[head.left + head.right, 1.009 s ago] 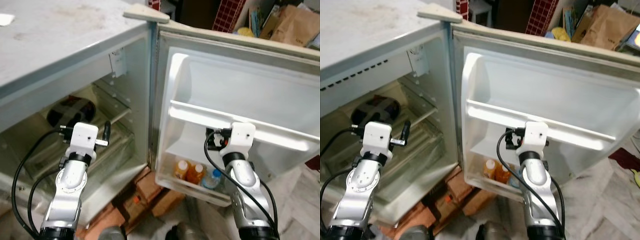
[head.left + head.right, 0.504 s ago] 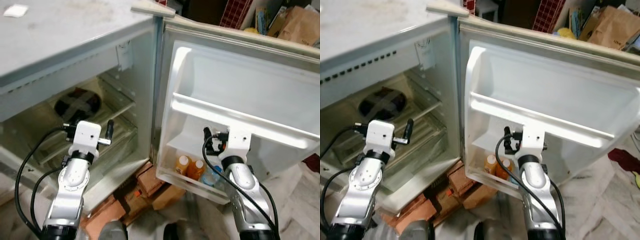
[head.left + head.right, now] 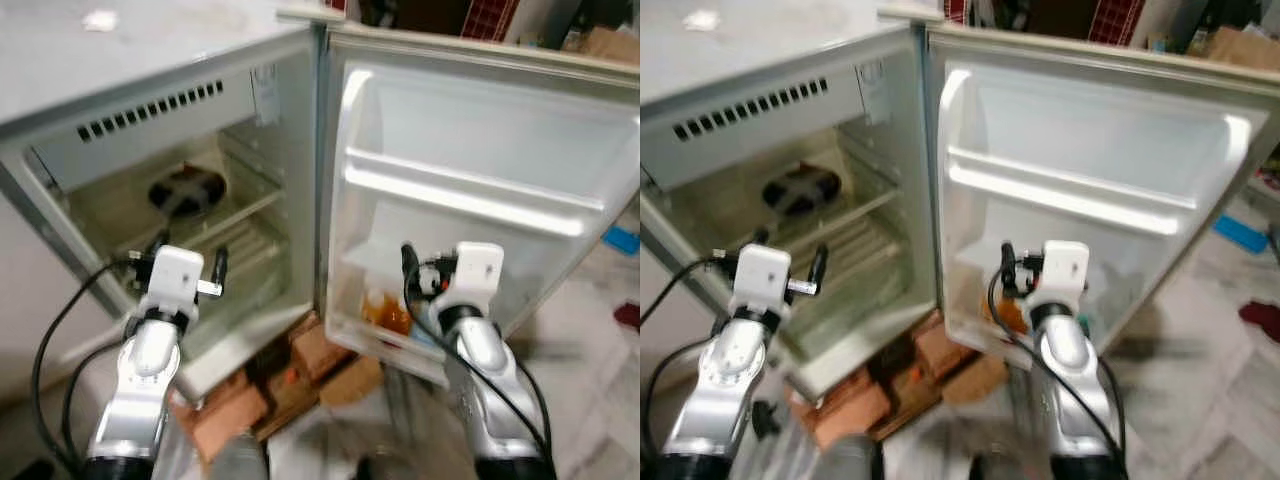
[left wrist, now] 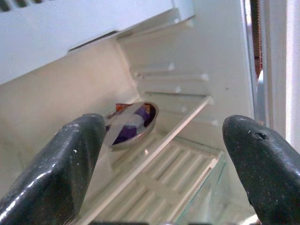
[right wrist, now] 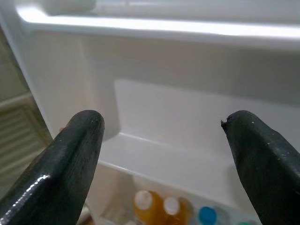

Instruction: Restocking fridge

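Both arms are raised, forearms angled up toward the open fridge (image 3: 120, 130). The left hand (image 4: 161, 164) points into the main compartment with fingers spread wide and empty, facing a covered bowl (image 4: 133, 124) on the upper shelf (image 4: 183, 117). The right hand (image 5: 164, 164), also spread and empty, faces the door (image 3: 480, 130), above two orange bottles (image 5: 157, 208) and a blue-capped bottle (image 5: 206, 215) in the bottom door rack.

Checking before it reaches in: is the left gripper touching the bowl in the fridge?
Apart. In the left wrist view, the left gripper is open, with the bowl farther back on the shelf.
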`<state>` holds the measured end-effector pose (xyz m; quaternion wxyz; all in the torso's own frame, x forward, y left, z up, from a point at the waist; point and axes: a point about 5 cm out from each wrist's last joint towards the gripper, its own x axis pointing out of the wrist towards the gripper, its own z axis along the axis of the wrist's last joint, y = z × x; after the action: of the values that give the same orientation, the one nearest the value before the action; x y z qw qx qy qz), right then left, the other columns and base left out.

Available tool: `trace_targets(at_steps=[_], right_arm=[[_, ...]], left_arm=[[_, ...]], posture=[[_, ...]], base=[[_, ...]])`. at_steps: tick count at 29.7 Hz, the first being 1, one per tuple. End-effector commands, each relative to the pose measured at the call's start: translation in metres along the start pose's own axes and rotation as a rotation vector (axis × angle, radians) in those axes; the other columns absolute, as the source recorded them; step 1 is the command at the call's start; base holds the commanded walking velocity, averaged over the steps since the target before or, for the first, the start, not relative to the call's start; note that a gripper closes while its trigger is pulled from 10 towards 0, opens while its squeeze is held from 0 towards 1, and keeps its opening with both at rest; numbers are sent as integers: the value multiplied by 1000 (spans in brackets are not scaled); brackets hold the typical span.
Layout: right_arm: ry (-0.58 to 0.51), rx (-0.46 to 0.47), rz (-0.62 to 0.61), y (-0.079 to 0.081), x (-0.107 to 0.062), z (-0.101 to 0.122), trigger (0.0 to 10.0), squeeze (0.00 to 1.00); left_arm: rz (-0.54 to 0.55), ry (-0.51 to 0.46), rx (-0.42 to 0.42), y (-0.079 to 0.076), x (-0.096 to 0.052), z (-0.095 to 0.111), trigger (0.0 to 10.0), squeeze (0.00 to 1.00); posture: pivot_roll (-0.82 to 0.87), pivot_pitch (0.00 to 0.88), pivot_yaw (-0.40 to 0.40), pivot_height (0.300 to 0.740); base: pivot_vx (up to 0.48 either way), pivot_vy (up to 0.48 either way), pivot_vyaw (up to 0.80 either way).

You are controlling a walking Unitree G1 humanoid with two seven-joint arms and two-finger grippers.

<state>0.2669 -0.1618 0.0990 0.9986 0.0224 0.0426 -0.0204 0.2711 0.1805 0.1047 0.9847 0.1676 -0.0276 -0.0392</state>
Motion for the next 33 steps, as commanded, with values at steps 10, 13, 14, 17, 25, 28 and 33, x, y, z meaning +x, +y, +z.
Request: trace_targets(at_steps=[10, 13, 14, 17, 25, 28, 33], right_arm=[[-42, 37, 9, 8, 4, 7, 10000, 0], [-39, 38, 11, 9, 5, 7, 10000, 0], [-44, 39, 9, 8, 6, 8, 10000, 0], [-44, 36, 6, 6, 6, 8, 10000, 0], [-30, 26, 16, 9, 5, 4, 10000, 0], [-29, 25, 19, 9, 5, 4, 10000, 0], [-17, 20, 29, 10, 6, 3, 10000, 0]], left_arm=[[-12, -10, -6, -3, 1, 1, 10000, 0], [-11, -8, -5, -5, 1, 1, 10000, 0], [-6, 1, -22, -7, 1, 0, 10000, 0], [-9, 7, -18, -9, 2, 0, 10000, 0], [-11, 0, -8, -8, 4, 0, 10000, 0], [-12, 0, -10, -8, 4, 0, 10000, 0], [-17, -2, -10, -10, 4, 1, 10000, 0]], posture=[[-1, 35, -42, 740], [-2, 35, -42, 740], [-4, 35, -40, 740], [-6, 36, -39, 740], [-8, 40, -38, 740], [-8, 40, -38, 740], [-11, 45, -41, 740]], base=[[0, 0, 0], [0, 0, 0], [0, 0, 0], [0, 0, 0], [0, -107, 0], [0, -287, 0], [0, -302, 0]])
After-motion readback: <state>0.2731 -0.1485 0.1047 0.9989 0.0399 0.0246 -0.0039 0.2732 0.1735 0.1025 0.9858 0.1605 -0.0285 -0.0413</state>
